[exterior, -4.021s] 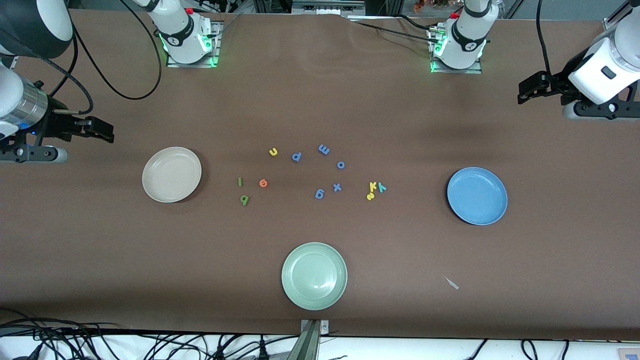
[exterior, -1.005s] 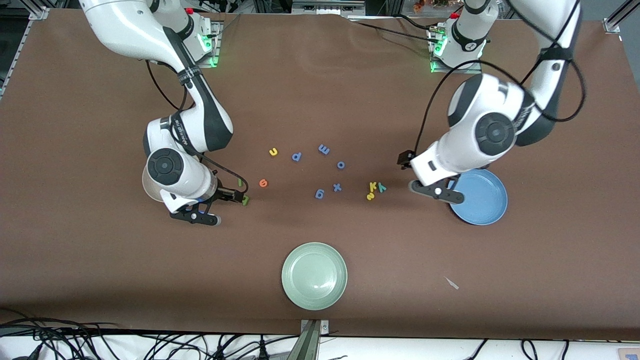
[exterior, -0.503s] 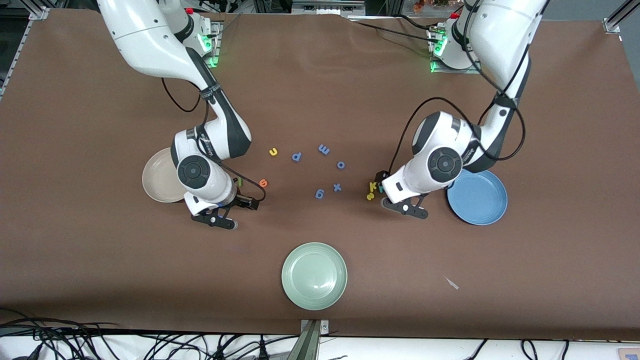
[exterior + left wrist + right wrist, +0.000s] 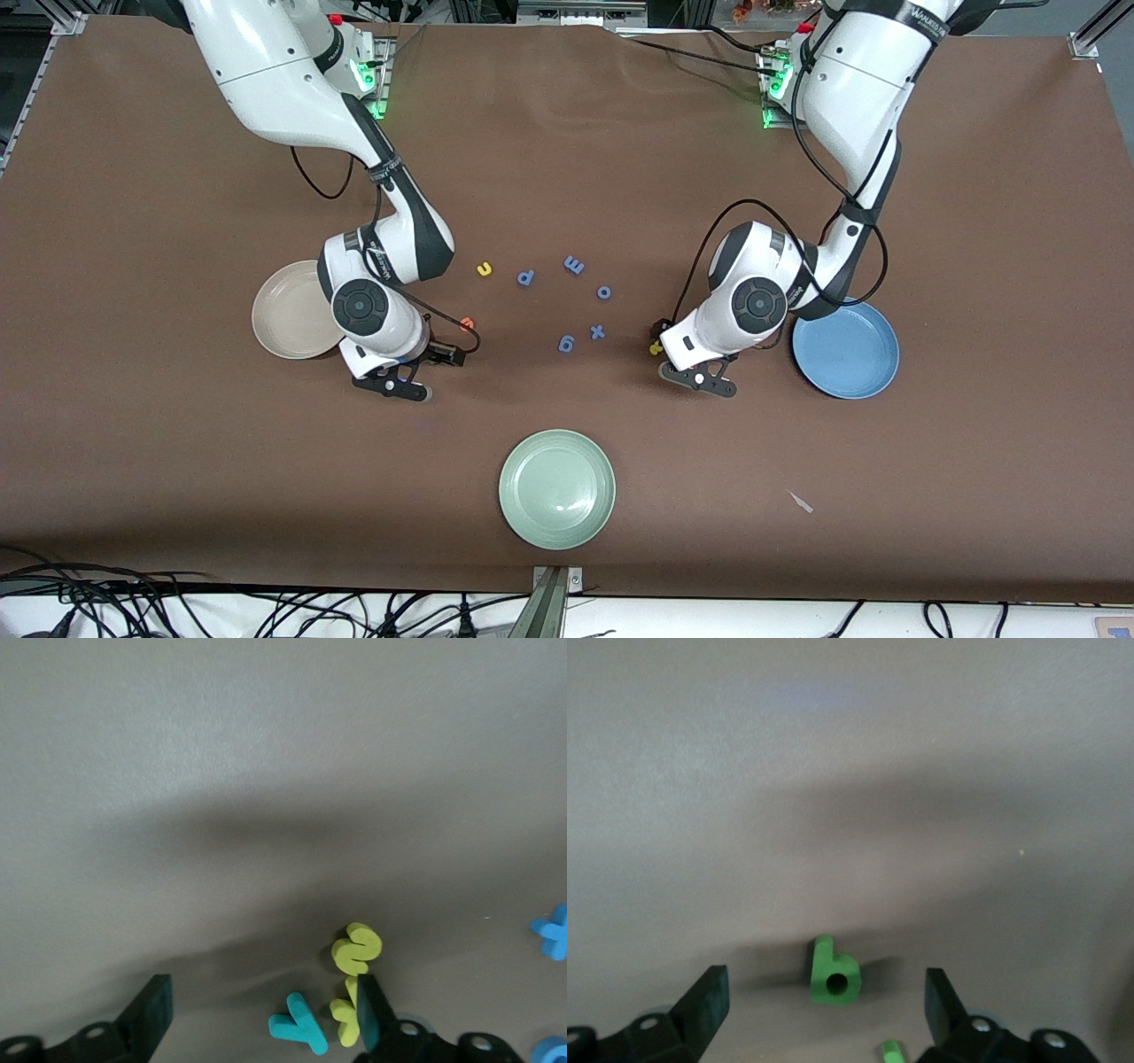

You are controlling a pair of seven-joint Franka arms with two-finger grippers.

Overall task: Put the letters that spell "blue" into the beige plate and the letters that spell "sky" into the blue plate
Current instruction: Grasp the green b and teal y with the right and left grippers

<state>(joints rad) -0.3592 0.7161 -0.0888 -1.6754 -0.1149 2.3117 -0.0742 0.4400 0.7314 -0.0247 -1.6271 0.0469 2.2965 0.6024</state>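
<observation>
Tabletop (image 4: pixel 133 177) of brown covering carries everything, with both arms reaching down toward its middle. The right arm comes from its base at the edge where the robots stand and lowers the right gripper (image 4: pixel 824 1014) over the dark green "b" (image 4: pixel 834 972); its fingers (image 4: pixel 700 1001) stand wide apart on either side of the letter without touching it, and an end of the thin green "l" (image 4: pixel 892 1051) shows just beside. The left arm brings the left gripper (image 4: pixel 261 1019) low over the "sky" cluster, jaws spread, with the teal "y" (image 4: pixel 298 1022) lying between the fingers; one finger (image 4: pixel 368 1014) stands against the yellow "k" (image 4: pixel 345 1020), and the yellow "s" (image 4: pixel 356 949) lies just past them. Three plates follow: the beige plate (image 4: pixel 283 310) toward the right arm's end of the tabletop, partly covered by that arm; the blue plate (image 4: pixel 846 347) toward the left arm's end; the pale green plate (image 4: pixel 556 489) near the edge closest to the front camera. All three hold nothing. Small letters lie between the two arms: yellow "u" (image 4: pixel 484 268), orange "e" (image 4: pixel 467 324) partly hidden by the right arm's cable, and five all-blue letters (image 4: pixel 574 264) scattered mid-table.
</observation>
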